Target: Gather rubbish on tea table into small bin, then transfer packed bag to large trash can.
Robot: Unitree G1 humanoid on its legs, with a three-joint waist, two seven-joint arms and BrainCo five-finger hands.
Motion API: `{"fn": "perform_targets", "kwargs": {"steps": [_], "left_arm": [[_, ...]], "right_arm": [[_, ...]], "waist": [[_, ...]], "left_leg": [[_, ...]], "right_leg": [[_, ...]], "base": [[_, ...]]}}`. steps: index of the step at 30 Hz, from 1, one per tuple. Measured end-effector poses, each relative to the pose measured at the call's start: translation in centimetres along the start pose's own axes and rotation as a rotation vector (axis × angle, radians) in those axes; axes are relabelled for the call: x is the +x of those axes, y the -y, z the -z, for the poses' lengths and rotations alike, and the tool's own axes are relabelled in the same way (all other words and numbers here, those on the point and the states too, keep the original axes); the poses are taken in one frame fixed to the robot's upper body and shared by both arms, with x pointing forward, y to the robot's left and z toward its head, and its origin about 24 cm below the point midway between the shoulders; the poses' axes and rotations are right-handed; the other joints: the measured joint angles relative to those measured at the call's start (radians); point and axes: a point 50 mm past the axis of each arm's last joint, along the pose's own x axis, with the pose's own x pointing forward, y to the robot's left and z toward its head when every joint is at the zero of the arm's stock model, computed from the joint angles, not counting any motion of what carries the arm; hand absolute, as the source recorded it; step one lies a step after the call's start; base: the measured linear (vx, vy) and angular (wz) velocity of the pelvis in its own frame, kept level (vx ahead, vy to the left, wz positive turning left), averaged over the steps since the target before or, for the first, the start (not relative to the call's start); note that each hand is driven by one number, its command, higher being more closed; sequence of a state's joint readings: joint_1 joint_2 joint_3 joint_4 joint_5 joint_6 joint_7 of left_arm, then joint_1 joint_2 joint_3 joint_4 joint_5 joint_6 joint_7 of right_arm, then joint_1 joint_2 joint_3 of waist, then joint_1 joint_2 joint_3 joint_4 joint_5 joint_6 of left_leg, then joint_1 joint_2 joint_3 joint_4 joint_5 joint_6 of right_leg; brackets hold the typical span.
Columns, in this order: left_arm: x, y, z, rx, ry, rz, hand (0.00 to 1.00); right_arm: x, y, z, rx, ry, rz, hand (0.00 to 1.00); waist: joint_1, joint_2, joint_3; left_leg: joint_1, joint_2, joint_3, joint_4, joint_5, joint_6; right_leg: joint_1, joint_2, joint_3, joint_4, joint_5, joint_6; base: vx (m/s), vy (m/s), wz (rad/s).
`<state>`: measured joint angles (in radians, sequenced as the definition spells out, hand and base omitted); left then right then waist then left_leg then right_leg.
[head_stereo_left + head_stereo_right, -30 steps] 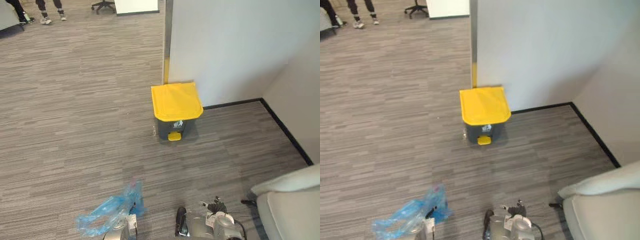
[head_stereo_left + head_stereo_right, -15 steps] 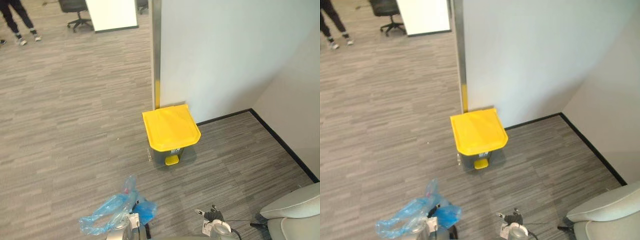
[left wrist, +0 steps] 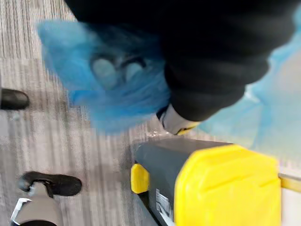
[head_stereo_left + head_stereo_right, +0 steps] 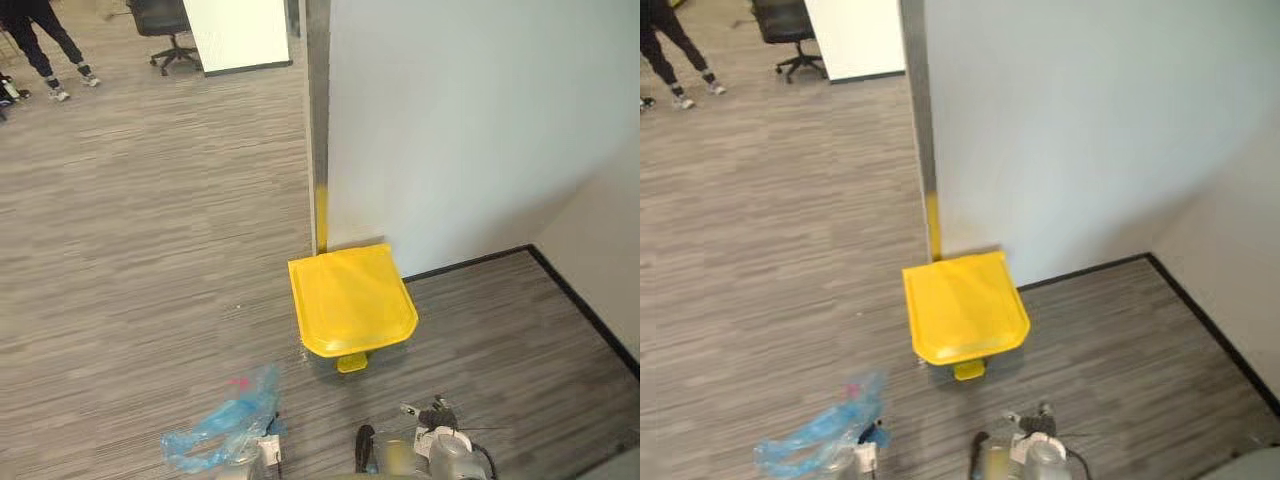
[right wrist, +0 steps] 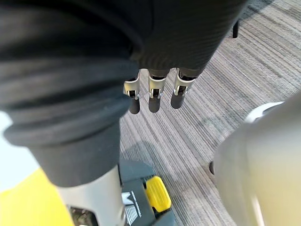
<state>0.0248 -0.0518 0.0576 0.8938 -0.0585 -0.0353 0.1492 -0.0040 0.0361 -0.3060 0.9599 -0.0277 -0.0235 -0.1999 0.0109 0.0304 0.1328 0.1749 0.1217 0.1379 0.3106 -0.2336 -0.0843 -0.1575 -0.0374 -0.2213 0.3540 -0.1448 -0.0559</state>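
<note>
Right wrist view: straight-fingered robot hand

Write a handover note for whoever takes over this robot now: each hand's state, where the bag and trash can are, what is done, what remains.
Left hand: carries the blue bag, draped over it; grip hidden.
Right hand: open, empty, above the floor.
Large trash can: by the wall just ahead, yellow lid closed, pedal facing the robot.
Done: bag packed and brought to the can.
Left: open the lid, probably by the pedal, and drop the bag in.
</note>
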Motion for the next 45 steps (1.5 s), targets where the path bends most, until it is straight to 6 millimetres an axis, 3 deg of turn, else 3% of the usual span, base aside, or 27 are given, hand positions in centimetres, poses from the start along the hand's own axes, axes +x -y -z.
{"fn": "perform_targets", "kwargs": {"steps": [2, 4, 6, 7, 8, 9, 14, 19, 23, 28, 31, 33, 34, 36, 37, 39, 41, 42, 43, 45], "left_arm": [[0.0, 0.0, 0.0, 0.001, 0.004, 0.004, 1.00], [-0.3, -0.2, 0.4, -0.004, -0.003, 0.003, 1.00], [-0.3, -0.2, 0.4, -0.006, -0.001, 0.008, 1.00], [-0.3, -0.2, 0.3, -0.005, 0.001, 0.012, 1.00], [-0.3, -0.2, 0.4, -0.005, 0.000, 0.012, 1.00], [-0.3, -0.2, 0.6, -0.009, -0.007, 0.009, 1.00], [-0.2, -1.0, 0.6, 0.008, -0.007, -0.008, 1.00], [-0.3, -2.2, 1.5, 0.032, -0.046, -0.038, 1.00], [-0.5, -2.4, 2.1, 0.028, -0.060, -0.057, 1.00], [-0.5, -2.9, 2.3, 0.017, -0.071, -0.081, 1.00], [-0.3, -3.3, 2.0, 0.025, -0.062, -0.089, 1.00], [-0.1, -3.1, 1.3, 0.022, -0.045, -0.083, 1.00], [0.0, -3.2, 1.2, 0.023, -0.044, -0.086, 1.00], [0.0, -3.6, 1.0, 0.032, -0.039, -0.097, 1.00], [0.1, -3.8, 0.8, 0.036, -0.034, -0.110, 1.00], [0.2, -3.8, 0.6, 0.012, -0.031, -0.123, 1.00], [0.2, -3.8, 0.5, -0.008, -0.027, -0.134, 1.00], [0.4, -3.4, -0.1, -0.012, -0.011, -0.141, 1.00], [0.5, -2.7, -0.5, -0.022, 0.003, -0.129, 1.00], [0.7, -1.9, -1.1, -0.031, 0.017, -0.121, 1.00]], "right_arm": [[-0.1, 0.0, 0.5, 0.005, -0.014, 0.001, 0.00], [-0.2, 0.2, 0.8, 0.004, -0.023, 0.005, 0.00], [-0.2, 0.2, 1.0, 0.018, -0.033, 0.008, 0.00], [-0.2, 0.3, 1.0, 0.025, -0.036, 0.010, 0.00], [-0.2, 0.4, 1.1, 0.027, -0.038, 0.013, 0.00], [-0.2, 0.7, 1.1, 0.026, -0.040, 0.022, 0.00], [-0.5, 0.4, 2.0, 0.036, -0.065, 0.016, 0.00], [-0.5, 0.6, 2.1, 0.059, -0.072, 0.029, 0.00], [-0.3, 1.2, 2.0, 0.050, -0.070, 0.041, 0.00], [-0.3, 0.9, 1.7, 0.046, -0.062, 0.033, 0.00], [-0.3, 0.6, 1.5, 0.042, -0.058, 0.026, 0.00], [-0.1, 1.1, 1.1, 0.046, -0.043, 0.040, 0.00], [-0.1, 1.4, 1.1, 0.049, -0.045, 0.050, 0.00], [-0.1, 1.3, 1.0, 0.058, -0.040, 0.061, 0.00], [-0.1, 1.3, 0.9, 0.067, -0.035, 0.073, 0.00], [-0.1, 1.7, 0.7, 0.098, -0.027, 0.119, 0.00], [-0.1, 2.3, 1.0, 0.109, -0.040, 0.168, 0.00], [0.1, 2.5, 0.5, 0.112, -0.032, 0.187, 0.00], [0.3, 2.4, -0.3, 0.133, -0.012, 0.200, 0.00], [0.3, 2.9, -0.3, 0.180, -0.017, 0.233, 0.00]], "waist": [[0.007, -0.007, -0.001], [0.005, -0.009, -0.011], [0.007, -0.014, -0.014], [0.006, -0.014, -0.014], [0.005, -0.009, -0.015], [0.016, -0.013, -0.021], [0.020, -0.036, -0.037], [0.021, -0.040, -0.040], [0.023, -0.021, -0.043], [0.031, -0.031, -0.038], [0.030, -0.062, -0.018], [0.026, -0.055, 0.017], [0.027, -0.058, 0.019], [0.030, -0.068, 0.026], [0.029, -0.078, 0.034], [0.027, -0.083, 0.042], [0.028, -0.089, 0.045], [0.036, -0.071, 0.067], [0.039, -0.040, 0.086], [0.034, -0.021, 0.100]], "left_leg": [[-0.051, 0.039, 0.023, 0.158, 0.004, -0.021], [-0.076, 0.065, 0.069, 0.195, -0.034, -0.008], [-0.110, 0.057, 0.092, 0.101, -0.066, 0.008], [-0.125, 0.044, 0.101, -0.049, -0.013, 0.025], [-0.127, 0.044, 0.101, -0.092, 0.031, 0.023], [-0.116, 0.038, 0.100, -0.121, 0.050, -0.017], [-0.085, -0.023, 0.127, -0.173, 0.060, 0.001], [-0.061, -0.043, 0.148, -0.222, 0.073, 0.020], [-0.049, -0.052, 0.157, -0.238, 0.076, 0.022], [-0.033, -0.054, 0.170, -0.247, 0.074, 0.024], [-0.027, -0.073, 0.149, -0.235, 0.044, 0.054], [0.018, -0.078, 0.099, -0.223, 0.016, 0.076], [0.017, -0.053, 0.090, -0.169, -0.017, 0.084], [0.008, -0.025, 0.079, -0.096, -0.067, 0.078], [-0.005, -0.016, 0.077, -0.043, -0.105, 0.073], [-0.014, -0.010, 0.076, 0.021, -0.150, 0.064], [-0.015, -0.016, 0.060, 0.086, -0.205, 0.032], [-0.011, -0.010, 0.059, 0.125, -0.241, 0.008], [-0.022, 0.010, 0.049, 0.138, -0.238, 0.008], [-0.016, 0.016, 0.023, 0.140, -0.219, 0.022]], "right_leg": [[0.074, 0.009, -0.014, -0.072, 0.004, -0.005], [0.110, 0.018, -0.018, -0.118, 0.011, -0.006], [0.126, 0.005, -0.009, -0.151, 0.030, 0.010], [0.124, -0.010, -0.003, -0.162, 0.045, 0.033], [0.125, -0.008, -0.001, -0.167, 0.049, 0.039], [0.125, -0.003, 0.028, -0.182, 0.060, 0.058], [0.157, -0.043, 0.068, -0.256, 0.101, 0.106], [0.153, -0.049, 0.094, -0.273, 0.119, 0.112], [0.145, -0.045, 0.109, -0.273, 0.125, 0.112], [0.136, -0.048, 0.116, -0.237, 0.112, 0.113], [0.073, -0.094, 0.114, -0.056, 0.045, 0.145], [-0.045, -0.122, 0.094, 0.228, 0.047, 0.176], [-0.086, -0.111, 0.090, 0.269, 0.025, 0.150], [-0.169, -0.086, 0.068, 0.207, 0.036, 0.139], [-0.232, -0.072, 0.067, 0.101, 0.073, 0.151], [-0.260, -0.074, 0.051, 0.045, 0.098, 0.152], [-0.200, -0.068, 0.049, 0.021, 0.065, 0.162], [-0.186, -0.055, 0.054, 0.008, 0.044, 0.179], [-0.190, -0.034, 0.052, 0.021, 0.035, 0.166], [-0.190, -0.029, 0.041, 0.047, 0.011, 0.141]], "base": [[0.19, -0.059, 0.23], [0.14, 0.013, 0.03], [0.14, 0.129, -0.04], [0.09, 0.149, -0.08], [0.06, 0.179, -0.28], [0.03, 0.111, -0.36], [0.01, 0.173, -0.15], [-0.02, 0.062, -0.13], [-0.01, 0.024, -0.13], [-0.03, 0.007, -0.09], [-0.06, 0.030, 0.13], [-0.04, 0.059, 0.29], [0.05, 0.032, 0.23], [0.11, 0.014, 0.14], [0.16, -0.024, 0.08], [0.27, -0.107, 0.21], [0.39, -0.157, 0.15], [0.36, -0.105, -0.22], [0.32, -0.078, -0.21], [0.26, -0.067, 0.12]]}}
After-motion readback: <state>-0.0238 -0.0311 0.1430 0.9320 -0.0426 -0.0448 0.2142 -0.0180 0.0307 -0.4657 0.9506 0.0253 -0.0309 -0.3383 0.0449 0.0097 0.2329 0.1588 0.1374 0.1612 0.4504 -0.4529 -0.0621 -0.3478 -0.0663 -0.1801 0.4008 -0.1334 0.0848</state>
